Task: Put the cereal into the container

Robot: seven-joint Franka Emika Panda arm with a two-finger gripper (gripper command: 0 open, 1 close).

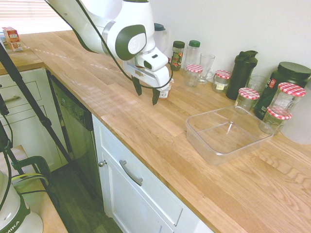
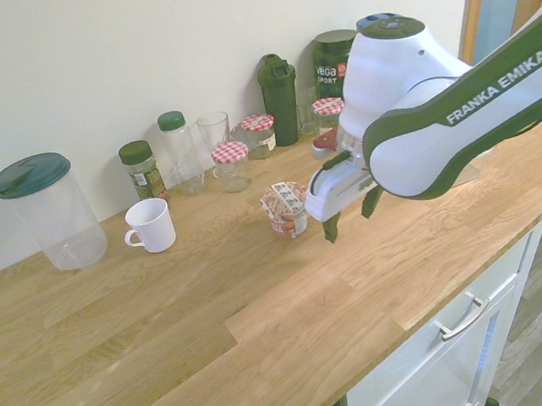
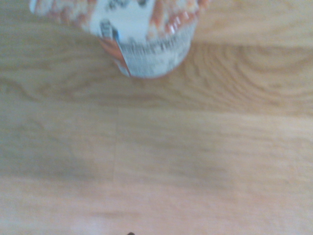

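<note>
Wooden counter [image 1: 146, 121], open pincer [image 2: 345, 215] beside cereal [image 2: 286, 210], edge near.

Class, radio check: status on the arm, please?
Gripper jaws open, empty, beside the cereal, not touching. Container empty, apart from both. Nothing between.

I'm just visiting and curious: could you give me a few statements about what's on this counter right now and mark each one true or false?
1. The gripper is open and holds nothing. True.
2. The cereal already lies inside the container. False: it stands upright on the wooden counter, and the container has nothing in it.
3. The white mug lies on its side. False: it stands upright.
4. The gripper is beside the cereal, not around it. True.
</note>
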